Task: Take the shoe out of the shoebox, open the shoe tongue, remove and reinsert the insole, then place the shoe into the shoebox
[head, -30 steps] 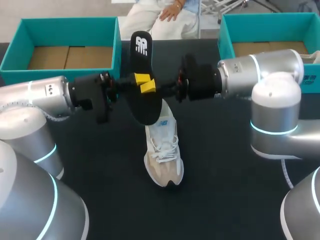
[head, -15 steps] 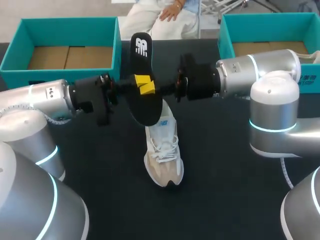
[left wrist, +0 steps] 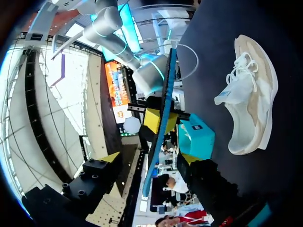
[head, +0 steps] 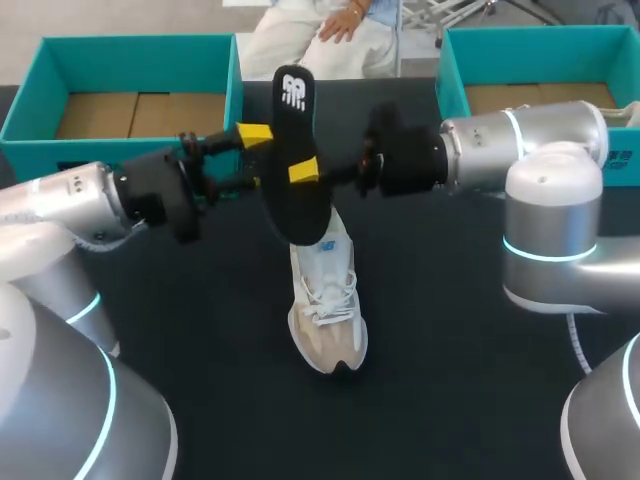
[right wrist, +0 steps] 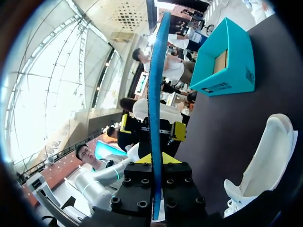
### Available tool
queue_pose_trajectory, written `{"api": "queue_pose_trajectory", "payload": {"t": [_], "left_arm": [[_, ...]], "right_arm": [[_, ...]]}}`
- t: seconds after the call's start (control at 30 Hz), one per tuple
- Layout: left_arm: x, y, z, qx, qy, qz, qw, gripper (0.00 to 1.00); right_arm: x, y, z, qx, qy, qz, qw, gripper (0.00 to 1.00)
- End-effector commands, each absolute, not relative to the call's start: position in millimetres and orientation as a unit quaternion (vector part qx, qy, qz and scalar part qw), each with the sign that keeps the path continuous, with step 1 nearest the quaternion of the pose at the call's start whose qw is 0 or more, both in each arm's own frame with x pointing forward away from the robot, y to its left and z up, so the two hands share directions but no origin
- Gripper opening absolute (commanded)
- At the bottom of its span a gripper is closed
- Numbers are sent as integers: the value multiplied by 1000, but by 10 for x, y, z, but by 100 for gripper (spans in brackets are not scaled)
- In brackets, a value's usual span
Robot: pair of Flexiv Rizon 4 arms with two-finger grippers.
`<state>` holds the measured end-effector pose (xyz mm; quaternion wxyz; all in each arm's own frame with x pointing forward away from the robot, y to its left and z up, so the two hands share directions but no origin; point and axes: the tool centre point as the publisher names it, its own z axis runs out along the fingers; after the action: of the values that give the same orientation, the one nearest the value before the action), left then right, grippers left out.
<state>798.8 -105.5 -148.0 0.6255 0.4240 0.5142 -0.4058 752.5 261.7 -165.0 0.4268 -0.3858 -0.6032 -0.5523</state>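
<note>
Insole (head: 298, 200) is in the air, roughly flat, over the heel end of the shoe (head: 327, 300); right end effector (head: 305, 172) is clamped on its middle; left end effector (left wrist: 150, 160) is spread wide, one finger on each side of the insole, neither touching; shoe sits on its sole on the dark tabletop (head: 450, 330), toe toward the robot; teal shoeboxes at far left (head: 130, 42) and far right (head: 540, 35), well apart from the shoe.
</note>
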Motion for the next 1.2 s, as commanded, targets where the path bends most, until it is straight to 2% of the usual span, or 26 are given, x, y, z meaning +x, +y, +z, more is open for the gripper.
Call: {"api": "queue_pose_trajectory", "payload": {"t": [0.03,0.27,0.93,0.97,1.07,1.2], "left_arm": [[7855,-760,-1489,412,540,-408,610,100],[7861,-495,-1732,356,613,-422,566,100],[7861,-495,-1732,356,613,-422,566,100],[7856,-469,-1764,336,629,-437,548,100],[7876,-428,-1850,274,706,-454,470,100],[7872,-397,-1937,228,753,-467,403,100]], "right_arm": [[7586,2528,-1693,-376,-602,-568,418,0],[7769,2452,-1684,-345,-618,-583,399,0],[7806,2438,-1652,-339,-616,-595,389,0],[7806,2438,-1652,-339,-616,-595,389,0],[7938,2360,-1654,-311,-648,-607,339,0],[8134,2273,-1666,-280,-694,-592,299,0]]}}
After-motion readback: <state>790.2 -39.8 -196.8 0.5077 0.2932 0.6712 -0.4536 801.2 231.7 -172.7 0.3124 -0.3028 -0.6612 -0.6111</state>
